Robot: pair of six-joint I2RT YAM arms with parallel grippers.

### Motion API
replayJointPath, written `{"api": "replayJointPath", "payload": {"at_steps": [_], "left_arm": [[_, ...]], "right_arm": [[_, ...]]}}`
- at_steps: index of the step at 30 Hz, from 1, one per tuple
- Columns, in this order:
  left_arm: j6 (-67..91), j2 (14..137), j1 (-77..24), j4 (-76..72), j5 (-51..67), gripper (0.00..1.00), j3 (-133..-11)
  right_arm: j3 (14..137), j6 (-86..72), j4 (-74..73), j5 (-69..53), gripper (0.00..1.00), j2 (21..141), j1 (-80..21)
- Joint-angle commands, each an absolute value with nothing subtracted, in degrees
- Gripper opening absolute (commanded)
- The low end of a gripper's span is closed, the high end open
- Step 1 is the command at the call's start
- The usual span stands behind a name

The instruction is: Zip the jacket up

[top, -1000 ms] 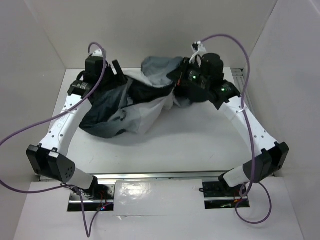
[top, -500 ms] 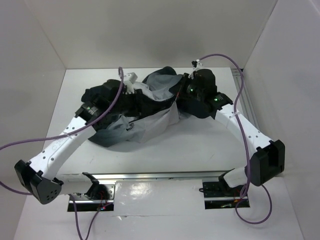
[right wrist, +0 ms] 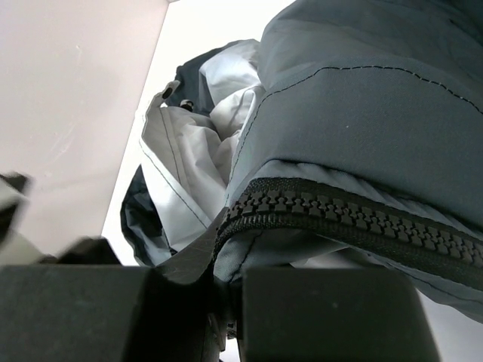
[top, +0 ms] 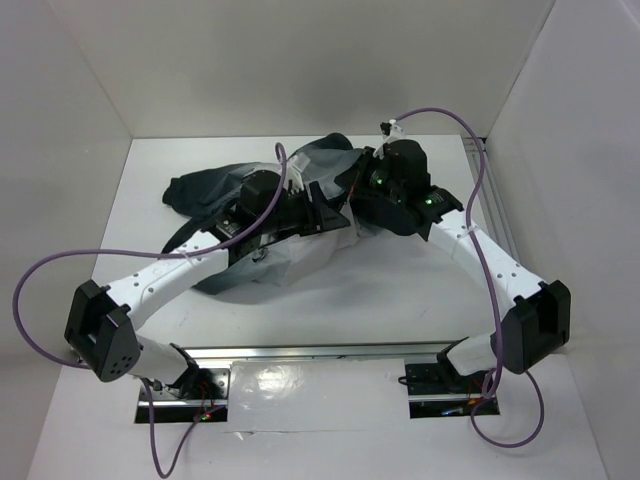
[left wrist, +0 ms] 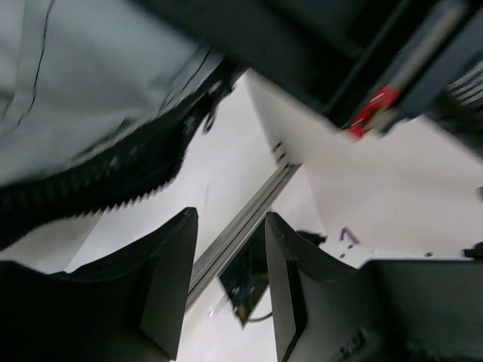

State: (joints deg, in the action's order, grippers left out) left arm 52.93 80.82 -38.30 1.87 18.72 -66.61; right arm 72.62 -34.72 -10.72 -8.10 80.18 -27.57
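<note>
i find the large dark charcoal-black soft fabric jacket with light grey lining (top: 205, 190) lying crumpled on the far middle of the white table (top: 380, 290). its dark outer cloth is bunched toward the left, and pale lining is turned up at the centre and along the near edge. both arms reach in over it from opposite sides and meet near its centre. the right claw (right wrist: 226, 302) is closed. in the right wrist view its two black fingers (right wrist: 324, 317) pinch a fold of the garment's edge just beneath the end of a row of black zipper teeth (right wrist: 339, 219). that row runs off to the right under a band of stitched grey cloth. the left claw (left wrist: 226, 256) stands with its jaws parted, and i see nothing between them. through the gap bare table, the metal rail (left wrist: 249, 215) at the table's near edge and a black arm mount with a cable beyond it show. another run of black zipper teeth (left wrist: 83, 185) lies above and to the left of those fingers, apart from them, with grey lining beyond it. the left wrist view is blurred, so i cannot confirm finer detail there.
</note>
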Motion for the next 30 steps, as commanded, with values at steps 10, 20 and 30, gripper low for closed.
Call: {"api": "replayJointPath", "payload": {"at_steps": [10, 20, 30], "left_arm": [[59.7, 82.9, -36.7, -13.4, 15.8, 0.52, -66.4], [60.4, 86.0, -36.7, -17.9, 15.3, 0.5, -67.0], [59.2, 86.6, -36.7, -18.0, 12.7, 0.52, -66.4]], "right_arm": [[74.4, -34.6, -5.3, -7.0, 0.0, 77.5, -28.2], [75.0, -34.6, -5.8, -7.0, 0.0, 77.5, -28.7], [75.0, -34.1, -6.4, -6.5, 0.0, 78.0, -28.7]]}}
